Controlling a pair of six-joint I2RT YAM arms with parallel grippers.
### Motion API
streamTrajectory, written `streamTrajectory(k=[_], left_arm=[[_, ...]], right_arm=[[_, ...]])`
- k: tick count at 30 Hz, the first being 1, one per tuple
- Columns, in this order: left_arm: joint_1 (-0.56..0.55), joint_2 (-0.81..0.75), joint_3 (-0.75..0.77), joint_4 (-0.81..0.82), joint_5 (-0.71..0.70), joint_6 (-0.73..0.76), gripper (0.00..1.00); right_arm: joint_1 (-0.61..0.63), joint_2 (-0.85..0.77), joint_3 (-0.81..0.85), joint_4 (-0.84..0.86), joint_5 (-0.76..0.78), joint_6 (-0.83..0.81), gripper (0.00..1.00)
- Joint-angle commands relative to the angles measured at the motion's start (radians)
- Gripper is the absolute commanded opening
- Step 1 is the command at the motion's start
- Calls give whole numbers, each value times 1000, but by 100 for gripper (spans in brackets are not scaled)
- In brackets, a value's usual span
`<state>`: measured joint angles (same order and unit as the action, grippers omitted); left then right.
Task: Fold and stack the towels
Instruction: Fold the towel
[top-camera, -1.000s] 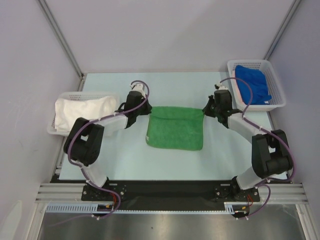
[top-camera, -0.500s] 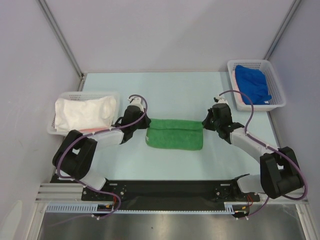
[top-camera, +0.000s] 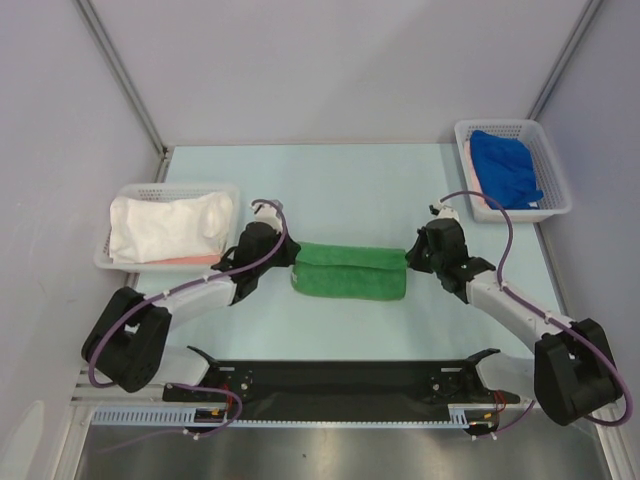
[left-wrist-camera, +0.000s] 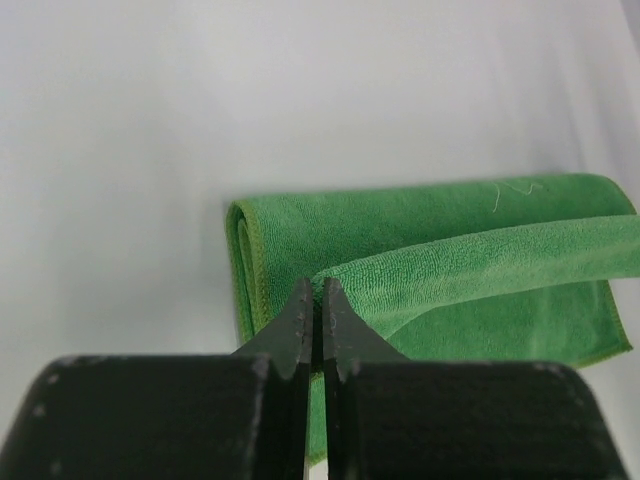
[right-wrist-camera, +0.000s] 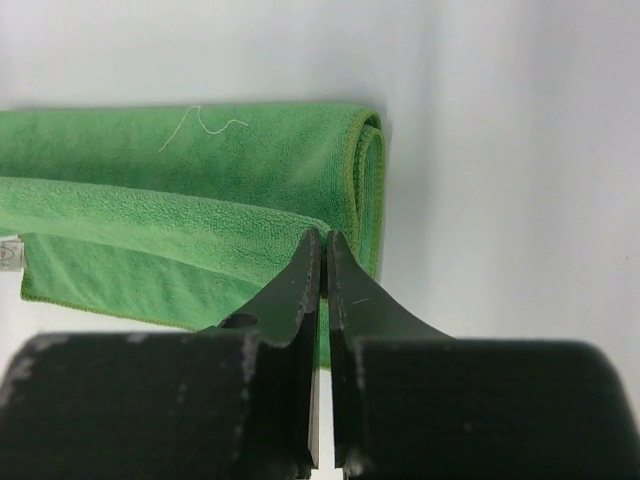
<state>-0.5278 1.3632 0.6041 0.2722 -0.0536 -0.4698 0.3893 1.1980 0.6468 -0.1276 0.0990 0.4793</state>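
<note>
A green towel (top-camera: 348, 272) lies in the middle of the table, its far half doubled over toward the near edge. My left gripper (top-camera: 290, 255) is shut on the towel's left upper corner; in the left wrist view the folded layer (left-wrist-camera: 480, 255) runs right from my closed tips (left-wrist-camera: 313, 290). My right gripper (top-camera: 408, 255) is shut on the right upper corner; in the right wrist view the layer (right-wrist-camera: 150, 215) runs left from my closed tips (right-wrist-camera: 320, 240). White towels (top-camera: 165, 225) fill the left basket. Blue towels (top-camera: 505, 165) fill the right basket.
A white basket (top-camera: 110, 262) stands at the table's left edge and another white basket (top-camera: 555, 205) at the far right corner. A pink cloth (top-camera: 190, 260) shows under the white towels. Grey walls close the back and sides.
Both grippers have pulled the towel's far edge toward the near edge. The towel's outline has shrunk from a broad rectangle to a narrow band.
</note>
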Motion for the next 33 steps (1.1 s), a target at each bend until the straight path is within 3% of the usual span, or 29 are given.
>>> streamTrajectory(k=[1, 15, 19, 21, 22, 23, 24, 29, 33], left_arm=[[-12, -52, -41, 2, -26, 7, 0], [-34, -139, -167, 2, -32, 13, 1], [-35, -131, -194, 22, -17, 20, 11], [-38, -133, -210, 30, -8, 16, 22], [-40, -138, -214, 33, -6, 11, 26], [-41, -150, -221, 33, -5, 5, 29], [-44, -159, -224, 33, -3, 3, 35], [-46, -254, -207, -56, -49, -9, 42], [-46, -328, -167, -148, -124, -32, 48]], right_arm=[[17, -46, -27, -30, 42, 24, 0], [85, -121, -122, -58, 82, 62, 0], [92, -118, -148, -44, 77, 74, 0], [98, -127, -150, -50, 80, 81, 8], [99, -133, -150, -55, 82, 87, 15], [99, -140, -150, -59, 82, 90, 31], [99, -155, -148, -67, 76, 94, 37], [102, -224, -133, -119, 73, 110, 49], [103, -256, -105, -162, 77, 117, 47]])
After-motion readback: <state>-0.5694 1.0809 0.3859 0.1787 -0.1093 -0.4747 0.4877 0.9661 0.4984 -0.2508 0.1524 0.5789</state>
